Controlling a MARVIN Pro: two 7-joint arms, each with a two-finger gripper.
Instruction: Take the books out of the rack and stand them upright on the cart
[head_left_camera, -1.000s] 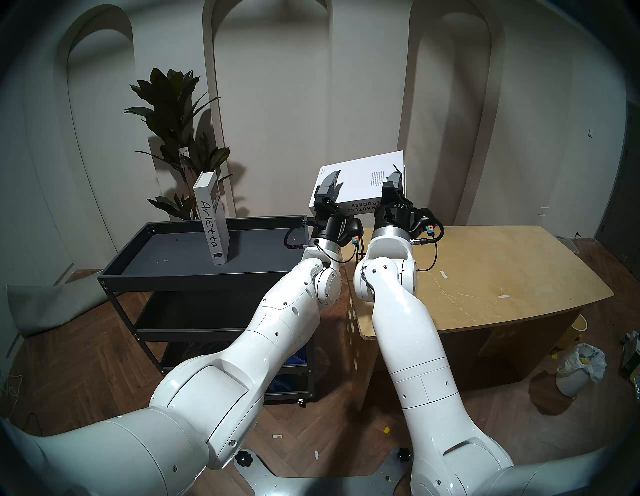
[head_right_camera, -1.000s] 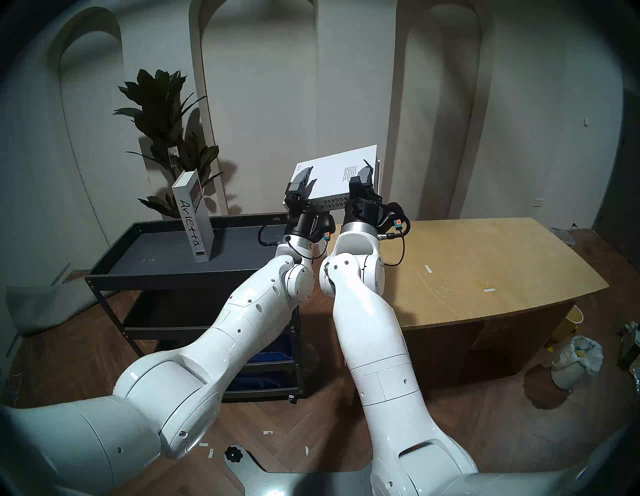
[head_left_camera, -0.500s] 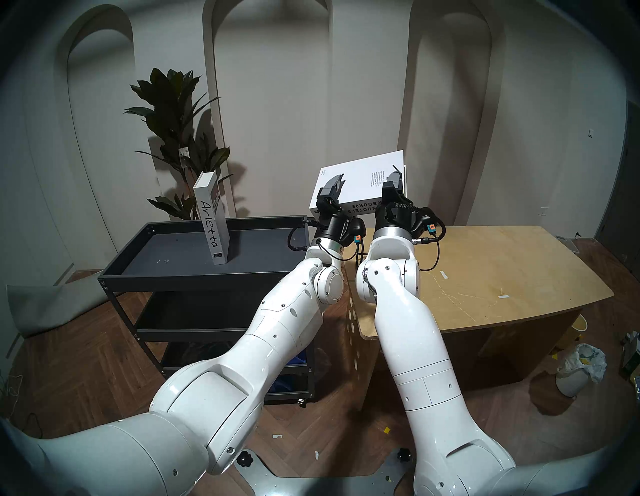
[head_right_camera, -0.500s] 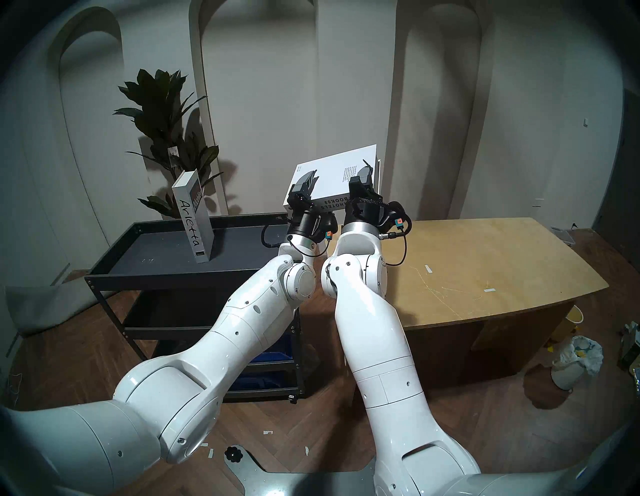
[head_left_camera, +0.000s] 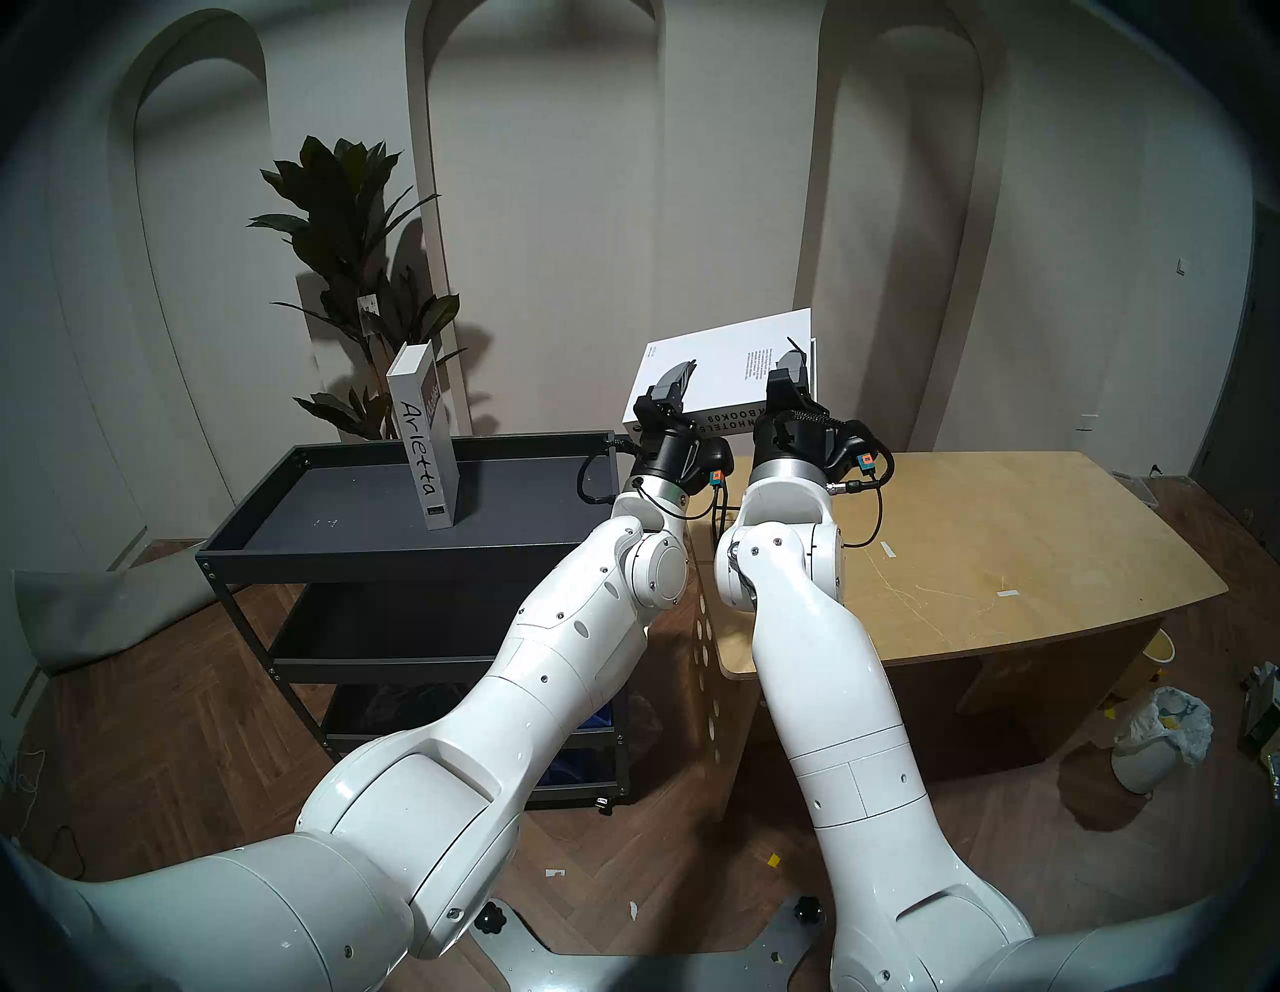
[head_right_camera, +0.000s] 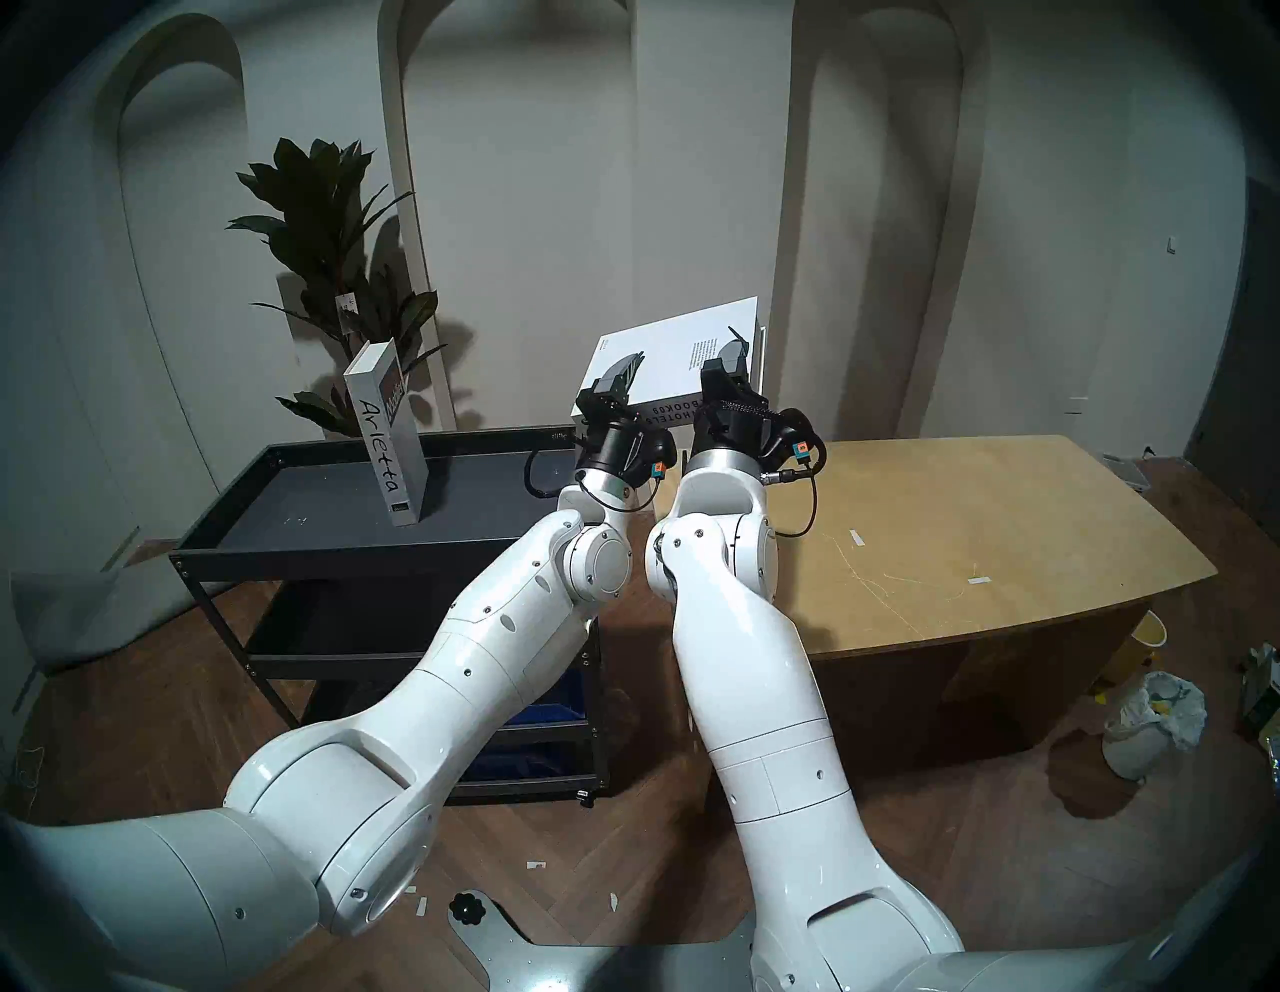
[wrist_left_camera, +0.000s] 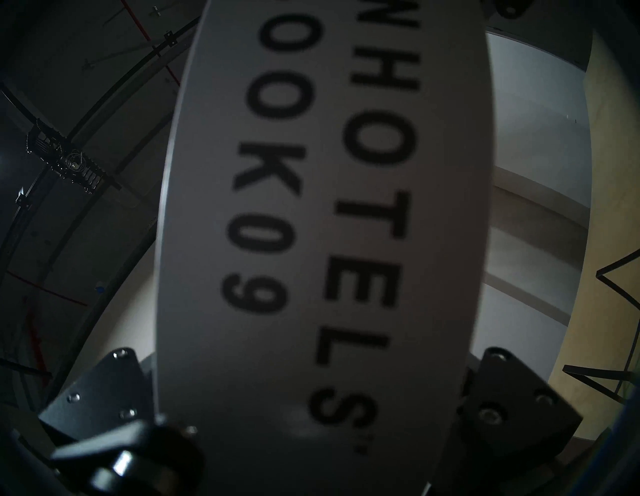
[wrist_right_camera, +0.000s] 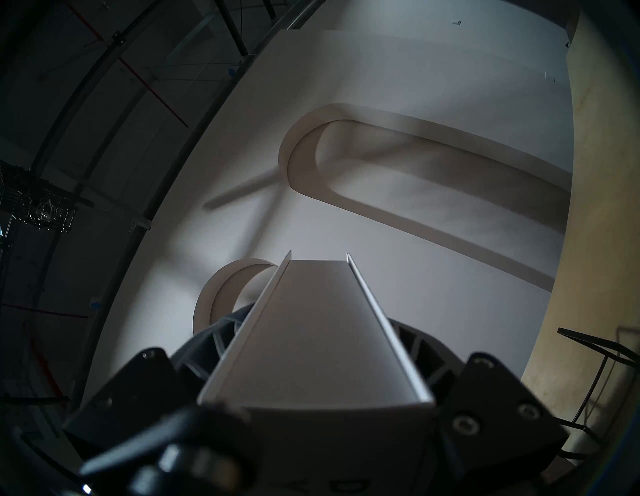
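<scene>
Both grippers pinch the yearbook (head_left_camera: 720, 377), which lies nearly flat in the air, spine toward the robot: the left gripper (head_left_camera: 670, 391) clamps the spine's left end and the right gripper (head_left_camera: 789, 377) its right end, fingers pressed on both covers, as the wrist views confirm. The book hangs over the gap between the cart's (head_left_camera: 388, 554) right edge and the table's (head_left_camera: 1004, 554) left edge, clear of the rack (wrist_right_camera: 602, 377), which stands empty on the table. So, by my reading, half the job is done: Arletta (head_left_camera: 422, 457) already stands upright near the tray's middle. Left: carry the yearbook leftward, turn it on end, and set it down. The tray's raised rim and Arletta itself are the obstacles; a plant (head_left_camera: 346, 263) stands behind the cart.
</scene>
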